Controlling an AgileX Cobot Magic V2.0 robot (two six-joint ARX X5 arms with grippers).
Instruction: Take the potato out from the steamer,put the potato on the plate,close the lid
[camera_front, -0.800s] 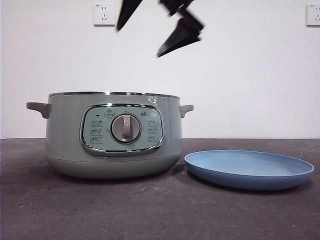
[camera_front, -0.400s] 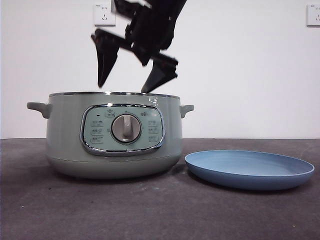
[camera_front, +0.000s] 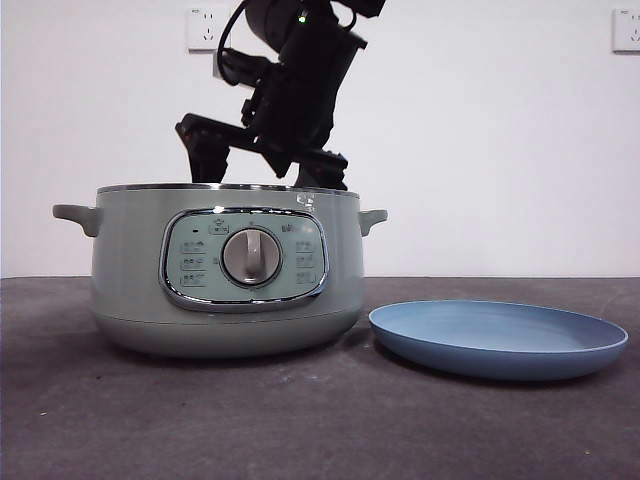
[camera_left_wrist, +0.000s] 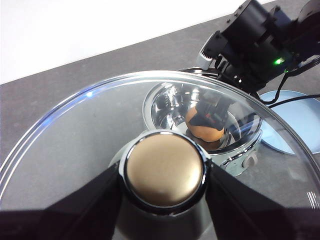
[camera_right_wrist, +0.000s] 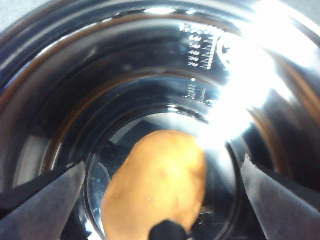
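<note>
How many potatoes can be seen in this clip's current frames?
1. The potato lies on the steamer's shiny bottom, between the open jaws of the right gripper. More could be hidden outside the camera's view.

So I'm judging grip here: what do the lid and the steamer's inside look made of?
The lid looks like clear glass, since the potato shows through it, with a polished knob. The steamer inside looks like shiny metal, mirror-like with glare.
</note>
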